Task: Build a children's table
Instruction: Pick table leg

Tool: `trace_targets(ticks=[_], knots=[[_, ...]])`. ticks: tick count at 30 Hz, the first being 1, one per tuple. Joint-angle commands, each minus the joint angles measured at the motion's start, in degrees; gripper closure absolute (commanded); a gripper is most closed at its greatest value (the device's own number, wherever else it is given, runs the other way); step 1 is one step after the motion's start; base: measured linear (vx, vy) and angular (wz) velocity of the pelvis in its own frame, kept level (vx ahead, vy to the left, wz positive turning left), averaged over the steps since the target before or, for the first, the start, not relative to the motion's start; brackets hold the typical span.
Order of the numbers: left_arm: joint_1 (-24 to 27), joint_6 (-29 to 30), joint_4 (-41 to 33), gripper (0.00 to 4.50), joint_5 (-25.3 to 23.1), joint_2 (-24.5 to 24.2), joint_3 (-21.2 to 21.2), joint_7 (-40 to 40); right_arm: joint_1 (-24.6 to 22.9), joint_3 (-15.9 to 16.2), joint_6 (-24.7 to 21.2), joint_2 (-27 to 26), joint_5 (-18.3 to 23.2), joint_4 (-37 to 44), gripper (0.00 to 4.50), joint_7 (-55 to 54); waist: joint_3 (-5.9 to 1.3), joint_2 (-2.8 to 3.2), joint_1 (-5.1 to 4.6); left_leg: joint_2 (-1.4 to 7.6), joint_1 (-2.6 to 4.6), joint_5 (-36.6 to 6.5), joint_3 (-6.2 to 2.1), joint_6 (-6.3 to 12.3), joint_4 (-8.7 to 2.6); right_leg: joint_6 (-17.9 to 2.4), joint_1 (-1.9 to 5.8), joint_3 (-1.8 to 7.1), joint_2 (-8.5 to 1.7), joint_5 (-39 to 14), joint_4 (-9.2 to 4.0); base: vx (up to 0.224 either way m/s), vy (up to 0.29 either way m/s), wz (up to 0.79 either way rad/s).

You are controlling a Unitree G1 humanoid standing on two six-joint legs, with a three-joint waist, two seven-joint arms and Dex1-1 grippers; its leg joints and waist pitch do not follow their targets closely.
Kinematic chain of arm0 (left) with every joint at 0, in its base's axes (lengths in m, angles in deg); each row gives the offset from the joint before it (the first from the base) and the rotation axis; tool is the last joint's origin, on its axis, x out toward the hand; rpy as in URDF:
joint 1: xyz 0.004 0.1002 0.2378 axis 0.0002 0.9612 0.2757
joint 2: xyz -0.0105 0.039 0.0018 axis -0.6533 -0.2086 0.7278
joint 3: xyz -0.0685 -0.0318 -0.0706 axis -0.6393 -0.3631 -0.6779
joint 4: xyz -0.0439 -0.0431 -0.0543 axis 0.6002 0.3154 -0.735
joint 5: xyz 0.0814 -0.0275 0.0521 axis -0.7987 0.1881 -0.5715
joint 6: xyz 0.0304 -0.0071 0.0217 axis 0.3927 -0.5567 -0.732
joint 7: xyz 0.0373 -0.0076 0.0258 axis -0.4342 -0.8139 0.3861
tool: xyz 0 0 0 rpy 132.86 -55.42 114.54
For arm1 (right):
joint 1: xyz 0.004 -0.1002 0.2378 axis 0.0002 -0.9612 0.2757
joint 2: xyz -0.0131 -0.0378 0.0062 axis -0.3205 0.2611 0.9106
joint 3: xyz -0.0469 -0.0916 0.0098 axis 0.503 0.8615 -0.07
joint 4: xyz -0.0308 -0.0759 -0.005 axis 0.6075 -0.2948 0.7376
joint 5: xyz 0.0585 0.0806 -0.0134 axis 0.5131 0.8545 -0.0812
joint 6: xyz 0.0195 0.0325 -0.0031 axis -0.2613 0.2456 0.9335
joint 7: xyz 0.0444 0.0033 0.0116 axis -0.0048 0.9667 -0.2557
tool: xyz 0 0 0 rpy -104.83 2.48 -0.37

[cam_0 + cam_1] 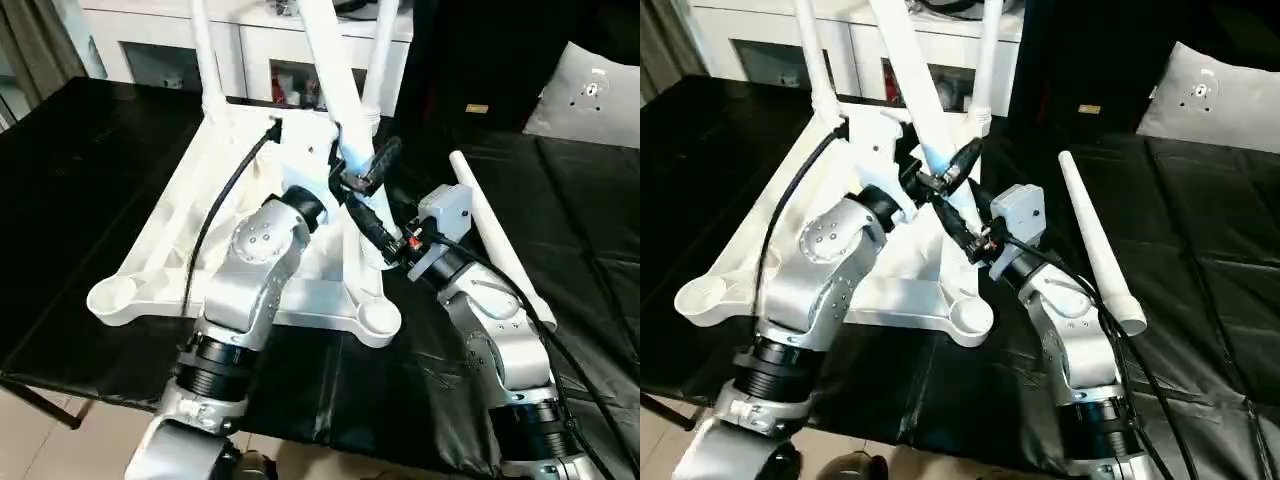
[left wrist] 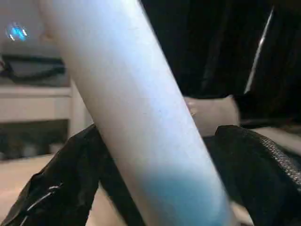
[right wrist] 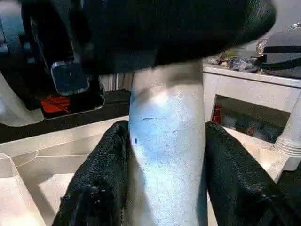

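Note:
The white table top [image 1: 170, 240] lies upside down on the black work surface, ribs facing up. Two white legs [image 1: 203, 50] [image 1: 385, 50] stand in its far corner sockets. The near sockets [image 1: 112, 297] [image 1: 378, 318] are bare. A third leg [image 1: 325, 50] leans over the right side of the top, and both grippers are at its lower end. My left gripper [image 2: 155, 188] is open around it, black fingers [image 2: 254, 160] on either side. Just below, my right gripper [image 3: 167, 188] is shut on the same leg [image 3: 167, 141]. A fourth leg [image 1: 490, 225] lies loose to the right.
The black-covered work surface [image 1: 70, 180] reaches past the table top on all sides. White cabinets [image 1: 260, 50] stand behind it. A grey cushion [image 1: 590, 95] rests at the far right. Pale floor shows past the near left edge.

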Motion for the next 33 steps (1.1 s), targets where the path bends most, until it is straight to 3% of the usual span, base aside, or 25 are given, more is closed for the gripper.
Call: trace_targets(ticks=[1,6,7,12,24,27,29,31,33], knots=[[0.7,1.5,-0.4,0.82,2.5,0.8,-0.8,1.4,0.7,0.3,1.1,0.4,-0.1,-0.5,2.59,0.0,-4.41,-0.15,0.19,3.94,1.30,-9.2,-1.27,3.05,-3.36,-11.8,2.69,3.11,-6.82,-1.5,-4.89,0.000,0.000,0.00],[1.1,3.3,-1.1,0.82,6.3,2.5,-2.4,1.9,0.8,0.4,1.3,0.4,0.0,-0.8,2.59,0.1,-4.50,-0.16,0.19,3.86,1.30,-8.9,-1.19,3.49,-3.22,-12.0,2.68,3.07,-6.72,-1.7,-4.95,0.000,0.000,0.00],[1.1,5.4,-1.7,0.82,9.6,3.7,-3.7,2.4,0.8,0.5,1.3,0.5,0.0,-0.8,2.59,0.3,-4.52,-0.17,0.17,3.88,1.29,-9.0,-1.22,3.51,-3.26,-11.8,2.73,3.08,-6.68,-1.9,-4.94,0.000,0.000,0.00],[0.9,8.5,-2.6,0.82,16.0,5.6,-7.0,2.3,0.7,0.8,1.4,0.7,0.3,-0.9,2.59,0.8,-4.44,-0.32,0.17,3.79,1.20,-9.3,-1.11,3.51,-3.22,-12.1,2.77,3.06,-6.63,-3.1,-5.06,0.000,0.000,0.00],[1.0,10.4,-2.9,0.82,17.3,4.8,-7.7,1.9,0.7,1.1,1.5,0.9,0.7,-1.2,2.59,1.3,-4.50,-0.32,0.21,3.84,1.27,-8.8,-1.13,3.58,-3.22,-11.0,2.71,3.06,-6.53,-3.0,-5.02,0.000,0.000,0.00],[0.6,7.3,-1.7,0.82,12.5,2.0,-5.4,3.1,0.7,1.1,1.6,1.0,0.8,-1.0,2.59,1.3,-4.53,-0.27,0.19,3.84,1.27,-9.1,-1.23,3.52,-3.26,-10.5,2.73,3.09,-6.54,-3.4,-5.09,0.000,0.000,0.00],[0.6,0.6,1.2,0.82,3.1,-4.3,0.8,7.7,0.7,1.1,1.6,1.2,0.9,-1.1,2.59,1.4,-4.56,-0.11,0.25,3.88,1.33,-9.5,-1.48,3.64,-3.44,-8.8,2.64,3.17,-6.52,-4.6,-5.34,0.000,0.000,0.00],[0.8,-2.2,2.8,0.82,1.5,-6.2,1.6,10.2,0.6,1.0,1.8,1.3,1.0,-1.3,2.59,1.6,-4.52,-0.03,0.10,3.95,1.37,-9.8,-1.49,2.99,-3.64,-7.9,2.54,3.16,-6.51,-5.3,-5.25,0.000,0.000,0.00],[1.0,-3.6,3.4,0.82,2.4,-6.4,0.7,11.8,0.5,1.0,1.8,1.4,1.1,-1.3,2.59,1.7,-4.68,0.05,0.04,4.03,1.46,-9.0,-1.31,2.00,-3.55,-9.5,2.62,3.14,-6.69,-2.7,-4.86,0.000,0.000,0.00]])
